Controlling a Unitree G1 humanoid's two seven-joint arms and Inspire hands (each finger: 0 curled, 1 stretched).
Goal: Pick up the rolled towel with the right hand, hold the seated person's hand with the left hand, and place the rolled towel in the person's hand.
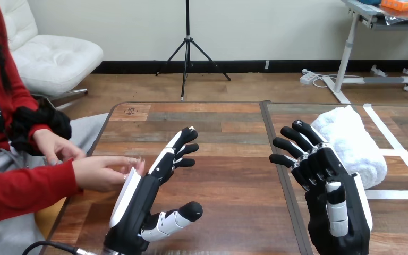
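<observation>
Your right hand (329, 223) sits low at the frame's right, fingers spread, empty. The rolled towel (353, 141) lies just beyond it — soft, light, squashy by its look, so wrap its middle. Left hand (138, 199) fingers straight, beside the person's hand (101, 172).

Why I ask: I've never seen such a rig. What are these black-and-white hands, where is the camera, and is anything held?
You are looking through a camera on a humanoid robot's head, down onto a wooden table. The two black-and-white jointed machine hands are its own: the left hand at the view's left, the right hand at its right. Both have straight, open fingers and hold nothing. A rolled white cloth towel lies on the table just beyond the right hand. A person sits at the left; the person's hand nearest the robot reaches close beside the left hand, but no robot fingers curl round it.
</observation>
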